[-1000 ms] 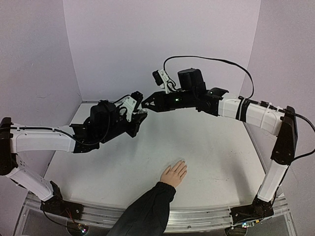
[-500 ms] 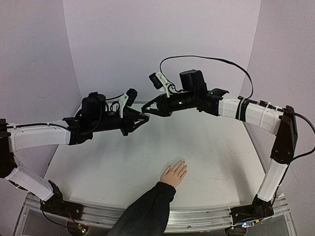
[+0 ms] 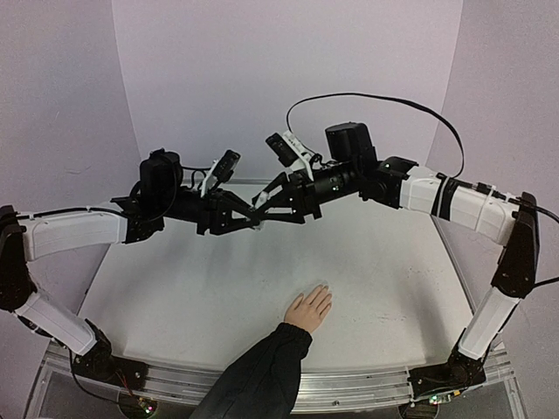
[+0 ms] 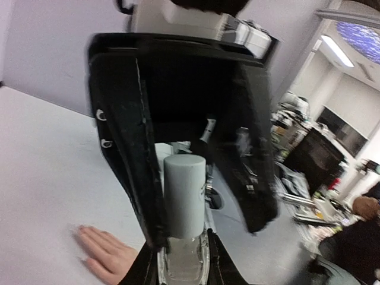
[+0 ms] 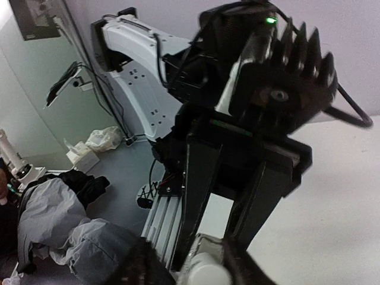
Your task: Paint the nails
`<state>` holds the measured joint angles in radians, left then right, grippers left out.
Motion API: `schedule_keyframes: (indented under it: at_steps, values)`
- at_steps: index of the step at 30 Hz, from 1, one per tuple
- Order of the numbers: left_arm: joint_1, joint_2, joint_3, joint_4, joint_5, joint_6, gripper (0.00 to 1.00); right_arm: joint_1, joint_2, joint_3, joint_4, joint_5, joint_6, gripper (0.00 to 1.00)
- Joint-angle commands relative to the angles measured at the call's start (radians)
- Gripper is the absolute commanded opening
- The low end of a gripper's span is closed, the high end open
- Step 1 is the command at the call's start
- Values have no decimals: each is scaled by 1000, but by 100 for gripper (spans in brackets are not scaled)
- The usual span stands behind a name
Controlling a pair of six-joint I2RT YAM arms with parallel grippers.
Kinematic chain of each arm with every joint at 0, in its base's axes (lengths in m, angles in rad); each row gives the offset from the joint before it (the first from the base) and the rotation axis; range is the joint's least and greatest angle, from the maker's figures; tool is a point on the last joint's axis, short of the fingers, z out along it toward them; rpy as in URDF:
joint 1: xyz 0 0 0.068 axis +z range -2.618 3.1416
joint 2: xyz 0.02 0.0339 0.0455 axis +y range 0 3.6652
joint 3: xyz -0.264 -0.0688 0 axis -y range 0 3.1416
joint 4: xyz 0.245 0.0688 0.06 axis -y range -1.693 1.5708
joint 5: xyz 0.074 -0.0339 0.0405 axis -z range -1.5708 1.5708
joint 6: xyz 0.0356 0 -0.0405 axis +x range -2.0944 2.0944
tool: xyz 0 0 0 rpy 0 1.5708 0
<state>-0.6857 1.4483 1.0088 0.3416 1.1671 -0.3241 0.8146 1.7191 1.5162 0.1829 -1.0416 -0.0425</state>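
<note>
My left gripper (image 3: 253, 218) (image 4: 183, 264) is shut on the glass body of a small clear bottle, held in the air above the table's middle back. The bottle's white cap (image 4: 184, 196) (image 5: 205, 273) points at my right gripper (image 3: 262, 202) (image 4: 208, 228). That gripper is open with its fingers on either side of the cap: one finger lies against it, the other stands apart. A light-skinned hand (image 3: 307, 310) (image 4: 107, 255) with a dark sleeve (image 3: 253, 375) lies flat on the table near the front. Its nails (image 3: 323, 290) are tiny and barely visible.
The white table (image 3: 175, 297) is backed by pale walls on three sides. The two arms meet over its back half. A metal rail (image 3: 349, 388) runs along the near edge.
The left wrist has risen and drawn slightly left, its fingers tipping down with the bottle. The right gripper has stayed about where it was, and its fingers now straddle the cap. The hand has not moved.
</note>
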Motion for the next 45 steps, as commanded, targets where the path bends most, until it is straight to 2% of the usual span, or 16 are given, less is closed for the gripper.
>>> schedule_keyframes:
  at_steps: [1, 4, 6, 8, 11, 15, 22, 28, 31, 36, 42, 44, 45]
  values:
    - [21, -139, -74, 51, -489, 146, 0, 10, -61, 15, -46, 277, 118, 64]
    - [-33, -188, -119, -4, -805, 274, 0, 10, -75, 8, -45, 450, 177, 73]
    - [-77, -202, -135, -19, -972, 356, 0, 10, -84, 0, -36, 485, 202, 79]
    - [-122, -201, -133, -30, -1089, 431, 0, 10, -88, -13, -11, 512, 239, 81]
    - [-159, -184, -115, -33, -1173, 476, 0, 10, -78, -14, 27, 550, 316, 80]
    - [-171, -162, -102, -33, -1217, 482, 0, 9, -51, 4, 70, 575, 391, 76]
    - [-186, -151, -94, -33, -1211, 493, 0, 10, 8, 38, 104, 570, 445, 52]
    - [-189, -134, -74, -34, -1185, 496, 0, 10, 53, 69, 134, 533, 473, 48]
    - [-194, -129, -70, -35, -1177, 490, 0, 9, 57, 71, 143, 526, 475, 42]
    - [-196, -133, -75, -35, -1171, 470, 0, 10, 58, 64, 148, 506, 470, 20]
    - [-190, -145, -70, -38, -1043, 418, 0, 10, 53, 37, 149, 448, 405, 12]
    - [-155, -157, -68, -38, -898, 371, 0, 10, 46, 30, 148, 371, 345, 3]
    - [-119, -161, -65, -37, -759, 324, 0, 9, 39, 18, 148, 277, 259, 0]
